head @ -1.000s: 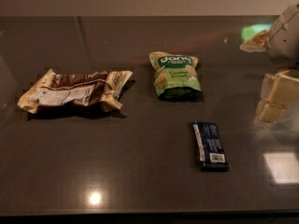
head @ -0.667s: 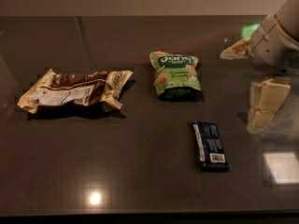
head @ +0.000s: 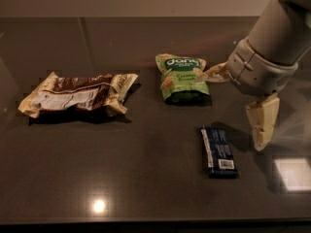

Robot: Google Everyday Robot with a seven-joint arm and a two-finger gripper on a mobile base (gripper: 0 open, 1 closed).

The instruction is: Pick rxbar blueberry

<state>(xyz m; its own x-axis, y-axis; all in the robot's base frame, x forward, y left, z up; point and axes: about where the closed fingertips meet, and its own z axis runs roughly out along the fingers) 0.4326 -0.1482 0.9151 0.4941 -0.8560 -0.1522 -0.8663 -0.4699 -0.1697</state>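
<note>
Spread wide and gripping nothing, the gripper (head: 234,110) is hanging over the right side of the dark glossy table (head: 146,188). One pale finger (head: 215,74) is pointing left, with its tip just beside the right edge of the green pouch. The other is pointing down at the tabletop, near the bar's right side but apart from it. A large cream-and-brown crinkled bag (head: 77,93) is lying flat at the left, well apart from everything else. The green "dang" pouch (head: 182,77) is sitting near the table's middle, further back. The rxbar blueberry (head: 218,151), a small dark navy wrapper with a white stripe and barcode patch, is lying flat in front of the pouch, lengthwise toward the camera, untouched.
</note>
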